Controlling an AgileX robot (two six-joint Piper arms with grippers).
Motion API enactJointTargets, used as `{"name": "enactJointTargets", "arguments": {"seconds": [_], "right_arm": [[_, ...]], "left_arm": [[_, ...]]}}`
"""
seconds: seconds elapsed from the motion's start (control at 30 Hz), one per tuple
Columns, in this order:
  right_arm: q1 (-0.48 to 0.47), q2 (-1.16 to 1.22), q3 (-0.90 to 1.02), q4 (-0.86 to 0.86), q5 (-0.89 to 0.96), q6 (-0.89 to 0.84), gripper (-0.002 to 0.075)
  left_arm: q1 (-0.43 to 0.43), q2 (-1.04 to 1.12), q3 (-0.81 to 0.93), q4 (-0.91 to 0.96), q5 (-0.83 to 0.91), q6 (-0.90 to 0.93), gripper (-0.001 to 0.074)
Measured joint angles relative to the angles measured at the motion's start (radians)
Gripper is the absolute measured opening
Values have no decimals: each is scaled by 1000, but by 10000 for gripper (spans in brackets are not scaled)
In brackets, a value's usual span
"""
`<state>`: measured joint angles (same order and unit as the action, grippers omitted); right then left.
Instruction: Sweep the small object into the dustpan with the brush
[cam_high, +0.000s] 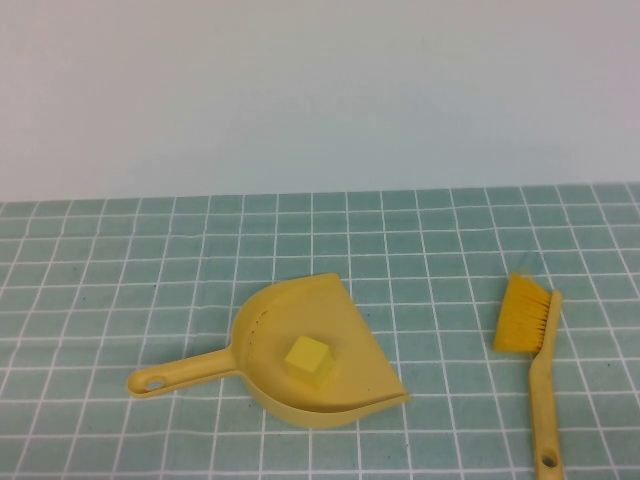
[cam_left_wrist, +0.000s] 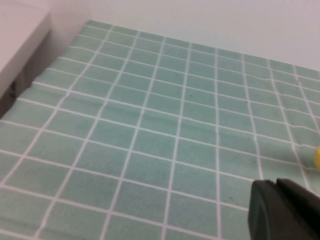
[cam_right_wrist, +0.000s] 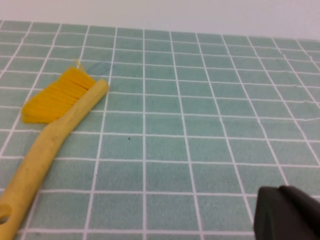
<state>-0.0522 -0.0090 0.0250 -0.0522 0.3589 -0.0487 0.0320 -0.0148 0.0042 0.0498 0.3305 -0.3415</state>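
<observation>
high view: the dustpan (cam_high: 300, 355) lies flat on the green tiled cloth (cam_high: 120, 270) just below the middle of the frame. its wide scoop mouth faces roughly two o'clock and its long handle runs out toward eight o'clock, ending in a hole. the small object (cam_high: 307, 358), a bright yellow cube, sits inside the scoop, resting on the pan's floor near its middle. the brush (cam_high: 533, 350) lies well apart from the dustpan at about three to four o'clock of it, flat on the cloth, with its bristles at the far end pointing toward nine o'clock and its handle running down toward six o'clock to a hole near the frame's lower edge. neither arm shows in this view.

left wrist view: the left gripper (cam_left_wrist: 287, 210) shows only as a dark tip above bare tiled cloth; it is clenched with nothing in it. a small yellow sliver sits at the frame's edge, too little to name.

right wrist view: the right gripper (cam_right_wrist: 287, 212) is likewise a dark tip over the cloth, clenched and empty. the brush (cam_right_wrist: 52, 135) lies on the tiles near it but not touching, its yellow bristles (cam_right_wrist: 55, 95) at the far end of the handle.
</observation>
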Motion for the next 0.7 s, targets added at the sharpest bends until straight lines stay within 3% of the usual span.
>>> {"name": "enactJointTargets", "arguments": {"seconds": [0.17, 0.7], "right_arm": [[0, 0, 0, 0, 0, 0, -2], [13, 0, 0, 0, 0, 0, -2]], "left_arm": [[42, 0, 0, 0, 0, 0, -4], [42, 2, 0, 0, 0, 0, -4]]}}
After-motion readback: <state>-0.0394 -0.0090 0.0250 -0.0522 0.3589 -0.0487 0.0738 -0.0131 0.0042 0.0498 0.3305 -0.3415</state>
